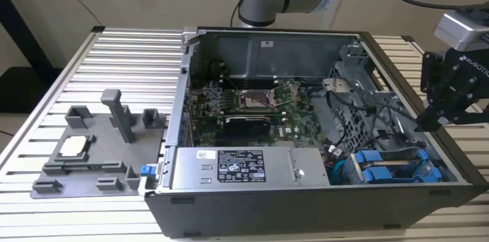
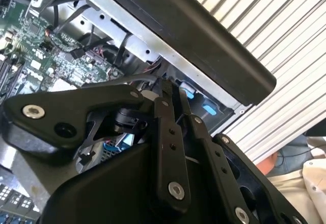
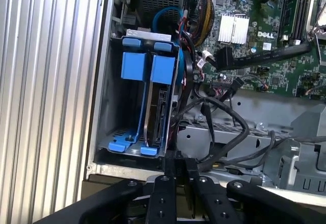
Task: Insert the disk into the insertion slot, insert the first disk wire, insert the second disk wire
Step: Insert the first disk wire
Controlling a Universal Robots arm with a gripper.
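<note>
1. A ribbed aluminium table [image 1: 122, 59] carries an open computer case [image 1: 306, 207] lying on its side. A grey parts tray [image 1: 91, 156] sits right beside it, on the exterior view's left
2. From my remote desk I see the gripper [image 1: 429, 122] hanging over the case's edge on the exterior view's right, above the corner that houses the drives. In both wrist views its fingers [image 3: 170, 168] are nearly closed, most likely on something held between them
3. The disk [image 3: 159, 109], in its bright blue frame, stands edge-on inside the insertion slot [image 3: 104, 112], the grey sheet-metal bay in that corner. It is just beside a second blue frame [image 3: 133, 66]
4. I judge the first step done, since the disk looks seated to the bay's full depth and the gripper is clear of it
5. Black cables [image 3: 232, 119] trail loose over the metal beside the bay, and a blue cable [image 3: 163, 12] loops near its far end. I cannot tell whether any plug is seated in the disk, so I count both wire steps as open
</note>
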